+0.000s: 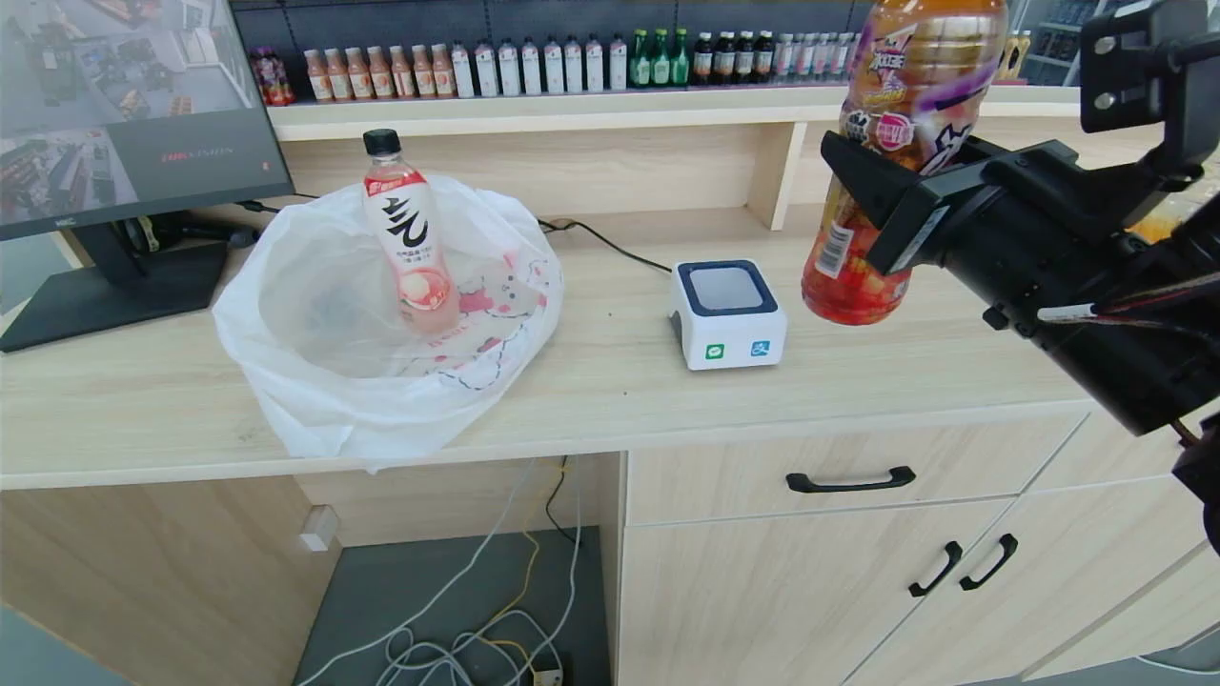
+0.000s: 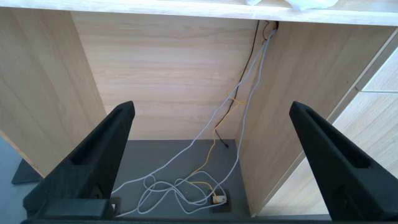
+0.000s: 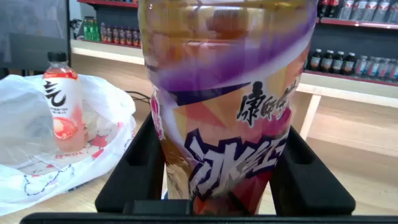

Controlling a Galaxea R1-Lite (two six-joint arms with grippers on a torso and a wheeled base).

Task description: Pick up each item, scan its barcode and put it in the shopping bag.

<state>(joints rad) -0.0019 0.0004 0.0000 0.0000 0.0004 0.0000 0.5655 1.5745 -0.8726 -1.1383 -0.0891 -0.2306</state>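
Observation:
My right gripper [image 1: 891,205] is shut on an orange drink bottle [image 1: 891,152] with a purple-and-orange label, held upright in the air to the right of the white scanner box [image 1: 727,312]; its barcode faces left. The same bottle [image 3: 224,106] stands close between the fingers [image 3: 134,168] in the right wrist view. A pink-labelled bottle [image 1: 405,238] with a black cap leans inside the open white shopping bag [image 1: 286,324] on the counter's left; that bottle [image 3: 62,106] and the bag [image 3: 25,130] appear in the right wrist view too. My left gripper [image 2: 214,155] hangs open below the counter, facing the cable recess.
A monitor [image 1: 124,105] on its stand occupies the counter's far left. A back shelf [image 1: 572,105] holds a row of several bottles. A cable runs from the scanner toward the bag. Drawers and cupboard doors [image 1: 848,481] lie under the counter's right half; loose cables [image 2: 186,186] lie on the floor.

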